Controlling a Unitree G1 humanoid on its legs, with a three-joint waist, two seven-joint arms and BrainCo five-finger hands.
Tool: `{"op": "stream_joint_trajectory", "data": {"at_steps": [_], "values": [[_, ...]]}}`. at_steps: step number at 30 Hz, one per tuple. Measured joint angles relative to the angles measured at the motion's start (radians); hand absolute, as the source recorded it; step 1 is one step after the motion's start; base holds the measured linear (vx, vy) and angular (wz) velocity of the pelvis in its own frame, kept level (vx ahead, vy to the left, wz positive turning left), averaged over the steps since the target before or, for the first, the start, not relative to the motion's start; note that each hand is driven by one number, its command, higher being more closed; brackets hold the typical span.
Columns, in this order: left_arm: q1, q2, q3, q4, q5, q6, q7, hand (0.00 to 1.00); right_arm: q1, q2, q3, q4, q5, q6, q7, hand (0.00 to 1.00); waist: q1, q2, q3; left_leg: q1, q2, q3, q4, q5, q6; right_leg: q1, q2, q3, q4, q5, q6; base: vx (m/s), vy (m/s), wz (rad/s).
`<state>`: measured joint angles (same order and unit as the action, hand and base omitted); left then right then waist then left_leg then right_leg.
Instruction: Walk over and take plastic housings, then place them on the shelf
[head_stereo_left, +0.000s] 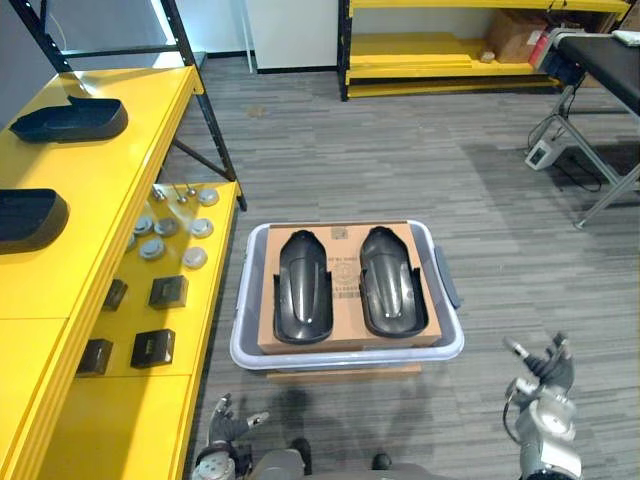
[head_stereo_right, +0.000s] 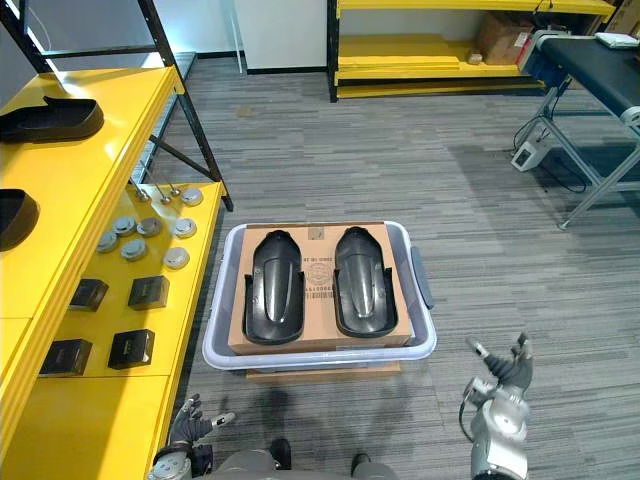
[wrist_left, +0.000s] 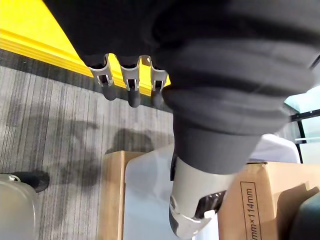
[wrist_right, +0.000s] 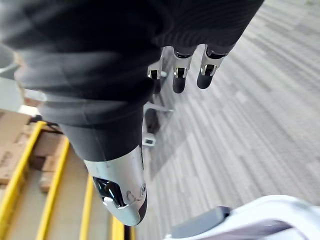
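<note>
- Two dark plastic housings lie side by side, hollow side up, on a cardboard box (head_stereo_left: 346, 268): the left housing (head_stereo_left: 303, 288) and the right housing (head_stereo_left: 388, 282).
- The box sits inside a pale grey bin (head_stereo_left: 243, 335) on more cardboard, just beside the yellow shelf (head_stereo_left: 110, 190).
- Two more housings rest on the shelf's top level, apart from each other: the far housing (head_stereo_left: 70, 120) and the near housing (head_stereo_left: 25, 218), which is cut off by the edge of the view.
- On the shelf's lower level lie a cluster of round metal discs (head_stereo_left: 165, 235) and, nearer the robot, several small black boxes (head_stereo_left: 168, 292).
- The left hand (head_stereo_left: 222, 420) hangs low near the bin's near left corner, by the shelf's edge; its fingers (wrist_left: 130, 87) are relaxed and it grasps nothing.
- The right hand (head_stereo_left: 545, 378) hangs over the bare floor, nearer the robot than the bin and to its right, well apart from it; its fingers (wrist_right: 181, 75) are loose and it too is empty.
- At the far end of the room stands another yellow rack (head_stereo_left: 440, 60) with a cardboard box (head_stereo_left: 515, 35) on it, and a black table (head_stereo_left: 610, 60) to the right.
</note>
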<state>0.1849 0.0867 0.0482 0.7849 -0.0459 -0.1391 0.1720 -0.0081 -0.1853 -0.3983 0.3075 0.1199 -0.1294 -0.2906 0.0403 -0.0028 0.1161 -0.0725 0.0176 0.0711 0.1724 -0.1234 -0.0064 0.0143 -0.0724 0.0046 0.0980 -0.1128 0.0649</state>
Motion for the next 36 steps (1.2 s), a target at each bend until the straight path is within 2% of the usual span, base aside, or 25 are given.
{"op": "stream_joint_trajectory", "data": {"at_steps": [2, 6, 10, 13, 17, 21, 24, 25, 30, 36], "values": [[0.000, 0.000, -0.013, 0.000, 0.000, -0.001, -0.002, 0.00, -0.019, -0.002, 0.026, -0.003, -0.029, 0.000, -0.012, 0.00, 0.000, 0.000, 0.000, 0.000, 0.000, -0.009, -0.004, 0.001, 0.001, 0.000, 0.000, -0.001, 0.000, 0.002, 0.000, 0.02, -0.003, 0.09], [0.000, -0.004, -0.040, -0.001, 0.000, -0.003, -0.018, 0.00, -0.110, -0.023, 0.103, 0.016, -0.152, 0.008, -0.038, 0.00, -0.001, 0.016, 0.020, -0.006, -0.002, -0.032, -0.035, 0.024, 0.018, -0.002, 0.002, -0.006, -0.028, 0.041, -0.003, -0.03, 0.023, 0.10], [-0.007, -0.006, -0.048, -0.003, -0.002, -0.011, -0.015, 0.00, -0.253, -0.045, 0.141, 0.168, -0.209, 0.036, -0.061, 0.00, 0.003, 0.030, 0.066, -0.041, -0.024, -0.051, -0.044, 0.058, 0.031, -0.025, -0.016, -0.027, -0.034, 0.057, 0.005, -0.09, 0.039, 0.19], [-0.011, -0.007, -0.061, -0.029, -0.005, -0.023, -0.011, 0.00, -0.362, -0.054, 0.182, 0.284, -0.229, 0.072, -0.066, 0.00, 0.006, 0.035, 0.111, -0.083, -0.042, -0.071, -0.069, 0.103, 0.039, -0.071, -0.033, -0.038, -0.034, 0.072, 0.019, -0.17, 0.042, 0.20], [-0.025, -0.006, -0.079, -0.046, -0.026, -0.036, 0.010, 0.00, -0.485, -0.061, 0.185, 0.439, -0.231, 0.097, -0.079, 0.00, 0.028, 0.046, 0.158, -0.109, -0.055, -0.099, -0.106, 0.147, 0.039, -0.102, -0.041, -0.059, -0.034, 0.097, 0.026, -0.18, 0.036, 0.18], [-0.054, -0.007, -0.091, -0.046, -0.034, -0.037, 0.028, 0.00, -0.605, -0.067, 0.185, 0.553, -0.240, 0.112, -0.082, 0.00, 0.031, 0.049, 0.199, -0.145, -0.059, -0.110, -0.138, 0.187, 0.027, -0.149, -0.043, -0.061, -0.033, 0.117, 0.022, -0.15, 0.034, 0.09], [-0.067, -0.007, -0.099, -0.045, -0.049, -0.043, 0.048, 0.00, -0.652, -0.080, 0.179, 0.605, -0.238, 0.116, -0.118, 0.00, 0.030, 0.052, 0.223, -0.159, -0.063, -0.123, -0.139, 0.199, 0.029, -0.161, -0.044, -0.067, -0.032, 0.118, 0.017, -0.08, 0.016, 0.09], [-0.071, -0.006, -0.100, -0.044, -0.053, -0.043, 0.051, 0.00, -0.667, -0.088, 0.174, 0.625, -0.237, 0.117, -0.126, 1.00, 0.030, 0.053, 0.227, -0.160, -0.064, -0.125, -0.139, 0.201, 0.030, -0.161, -0.044, -0.068, -0.032, 0.118, 0.017, -0.03, 0.007, 0.08], [-0.094, -0.006, -0.127, -0.035, -0.063, -0.043, 0.071, 0.00, -0.736, -0.129, 0.118, 0.707, -0.174, 0.119, -0.174, 1.00, 0.030, 0.052, 0.234, -0.172, -0.069, -0.132, -0.148, 0.210, 0.038, -0.173, -0.046, -0.074, -0.035, 0.117, 0.017, 0.02, 0.000, 0.03], [-0.125, -0.005, -0.128, -0.028, -0.075, -0.044, 0.073, 0.00, -0.787, -0.169, 0.092, 0.749, -0.137, 0.119, -0.165, 1.00, 0.029, 0.050, 0.272, -0.170, -0.070, -0.137, -0.164, 0.226, 0.047, -0.177, -0.041, -0.078, -0.036, 0.122, 0.021, 0.06, -0.027, 0.01]]}}
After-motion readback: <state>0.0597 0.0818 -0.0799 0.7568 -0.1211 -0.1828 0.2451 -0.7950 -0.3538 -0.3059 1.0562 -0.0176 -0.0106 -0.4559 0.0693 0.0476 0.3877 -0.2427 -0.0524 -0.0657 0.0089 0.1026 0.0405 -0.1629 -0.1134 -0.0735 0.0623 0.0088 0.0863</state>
